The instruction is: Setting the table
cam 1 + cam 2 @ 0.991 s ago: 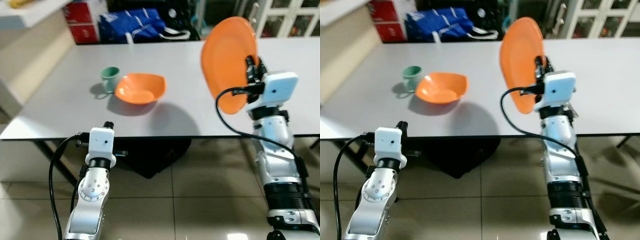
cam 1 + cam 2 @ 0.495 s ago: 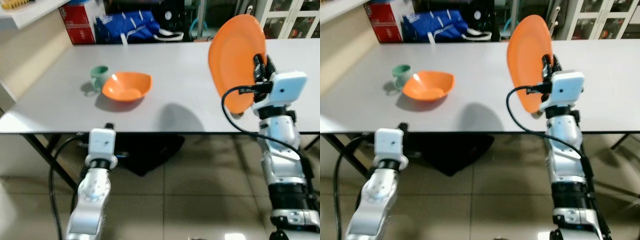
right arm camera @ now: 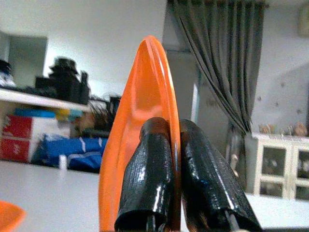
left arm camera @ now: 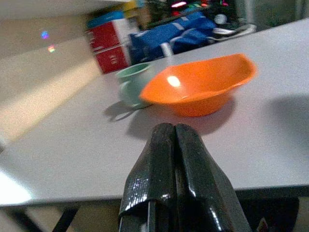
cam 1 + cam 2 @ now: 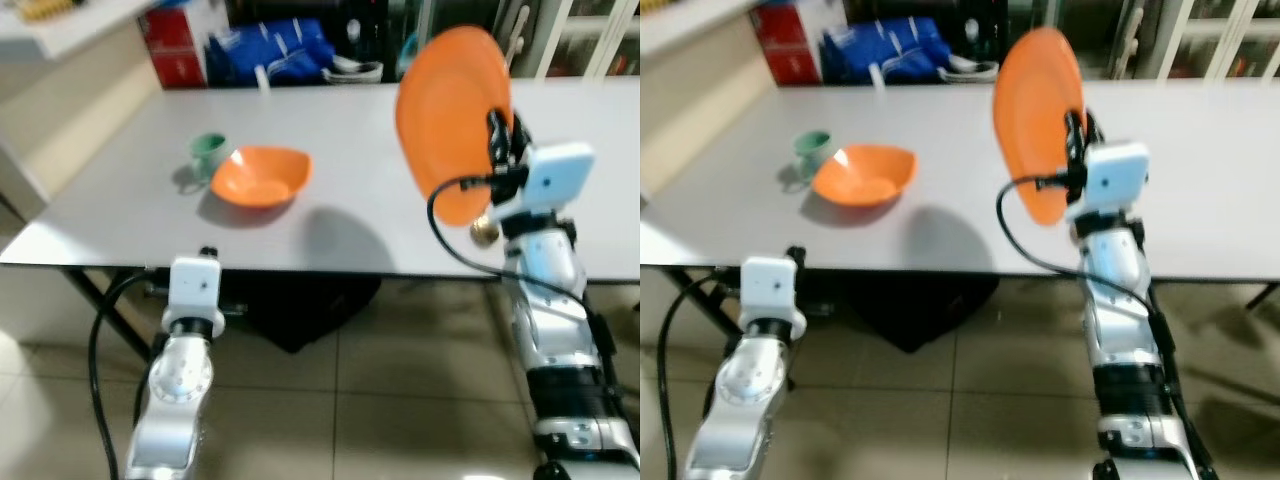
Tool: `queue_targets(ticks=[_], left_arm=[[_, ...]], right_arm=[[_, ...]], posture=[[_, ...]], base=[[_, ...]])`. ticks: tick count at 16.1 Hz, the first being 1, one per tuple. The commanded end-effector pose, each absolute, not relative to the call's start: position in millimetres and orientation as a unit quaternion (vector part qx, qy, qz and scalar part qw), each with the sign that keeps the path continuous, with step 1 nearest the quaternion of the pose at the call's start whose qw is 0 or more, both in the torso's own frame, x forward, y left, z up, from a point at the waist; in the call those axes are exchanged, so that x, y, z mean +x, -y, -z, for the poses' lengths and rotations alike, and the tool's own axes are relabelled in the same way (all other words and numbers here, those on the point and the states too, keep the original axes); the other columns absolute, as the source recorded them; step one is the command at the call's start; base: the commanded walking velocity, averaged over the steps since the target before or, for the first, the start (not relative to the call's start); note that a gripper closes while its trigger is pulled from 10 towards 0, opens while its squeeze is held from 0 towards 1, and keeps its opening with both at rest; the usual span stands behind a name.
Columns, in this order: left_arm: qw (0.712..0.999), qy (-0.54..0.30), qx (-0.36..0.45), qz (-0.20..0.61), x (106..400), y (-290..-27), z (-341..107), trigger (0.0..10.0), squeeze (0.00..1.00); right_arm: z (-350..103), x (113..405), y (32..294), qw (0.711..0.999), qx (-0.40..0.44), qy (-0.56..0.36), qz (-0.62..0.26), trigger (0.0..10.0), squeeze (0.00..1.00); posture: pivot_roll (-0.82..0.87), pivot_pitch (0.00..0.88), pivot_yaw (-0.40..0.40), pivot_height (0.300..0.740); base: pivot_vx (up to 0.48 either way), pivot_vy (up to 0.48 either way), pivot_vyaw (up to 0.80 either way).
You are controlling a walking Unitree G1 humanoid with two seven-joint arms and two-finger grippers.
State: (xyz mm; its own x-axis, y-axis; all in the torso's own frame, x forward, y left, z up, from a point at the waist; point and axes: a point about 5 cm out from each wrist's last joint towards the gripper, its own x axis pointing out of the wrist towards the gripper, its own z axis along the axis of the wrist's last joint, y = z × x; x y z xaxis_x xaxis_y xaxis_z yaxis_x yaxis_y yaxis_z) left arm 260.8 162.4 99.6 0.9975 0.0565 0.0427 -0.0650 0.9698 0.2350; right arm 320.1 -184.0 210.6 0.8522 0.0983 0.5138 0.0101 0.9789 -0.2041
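Standing on edge: orange plate (image 5: 450,120)

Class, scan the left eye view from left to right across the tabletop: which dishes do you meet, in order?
Green cup → orange bowl → orange plate, held upright on edge in the right gripper.

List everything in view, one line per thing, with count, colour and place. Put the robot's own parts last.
plate: one, orange, held on edge above the table's right part, rim pinched between the right gripper's fingers.
bowl: one, orange, on the table's left part.
cup: one, pale green, just beyond and left of the bowl.
table: one, grey-white, spanning the scene.
bag: one, blue, beyond the table's far edge.
box: two, red, left of the bag.
cabinet: one, white with glass doors, far right.
right gripper: one, black, raised over the table's near edge.
left gripper: one, black, fingers together, low before the table's near edge.
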Motion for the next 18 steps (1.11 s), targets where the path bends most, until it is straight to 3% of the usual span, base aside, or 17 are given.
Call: queue_targets(ticks=[1,5,10,12,14,15,18], left_arm=[[0.991,0.018,0.130,-0.038,263,-168,-102,10.0,0.00],[0.991,0.020,0.125,-0.036,264,-167,-103,10.0,0.00],[0.992,0.027,0.118,-0.037,266,-167,-105,10.0,0.00],[0.992,0.029,0.117,-0.036,266,-168,-105,10.0,0.00],[0.992,0.030,0.118,-0.036,266,-168,-106,10.0,0.00],[0.992,0.031,0.119,-0.037,266,-169,-107,10.0,0.00],[0.992,0.031,0.119,-0.037,266,-169,-106,10.0,0.00]], right_arm=[[-224,320,178,0.949,-0.095,0.300,-0.030,0.0,0.00],[-223,320,177,0.949,-0.094,0.300,-0.031,0.0,0.00],[-223,326,163,0.957,-0.033,0.279,-0.067,0.0,0.00],[-219,339,157,0.968,0.095,0.220,-0.068,0.0,0.00],[-222,350,150,0.960,0.202,0.182,-0.072,0.0,0.00],[-224,359,142,0.941,0.303,0.129,-0.076,0.0,0.00],[-208,373,148,0.938,0.334,0.083,-0.041,0.0,0.00]], posture=[[-0.15,0.000,0.074,0.740],[-0.15,0.000,0.075,0.740],[-0.15,0.000,0.077,0.740],[-0.14,0.000,0.079,0.740],[-0.14,0.000,0.081,0.740],[-0.13,0.000,0.077,0.740],[-0.13,0.000,0.075,0.740]], base=[[0.465,0.000,0.00],[0.468,0.000,0.00],[0.000,0.000,0.00],[0.000,0.000,0.00],[0.000,0.000,0.00],[0.000,0.000,0.00],[0.000,0.000,0.00]])
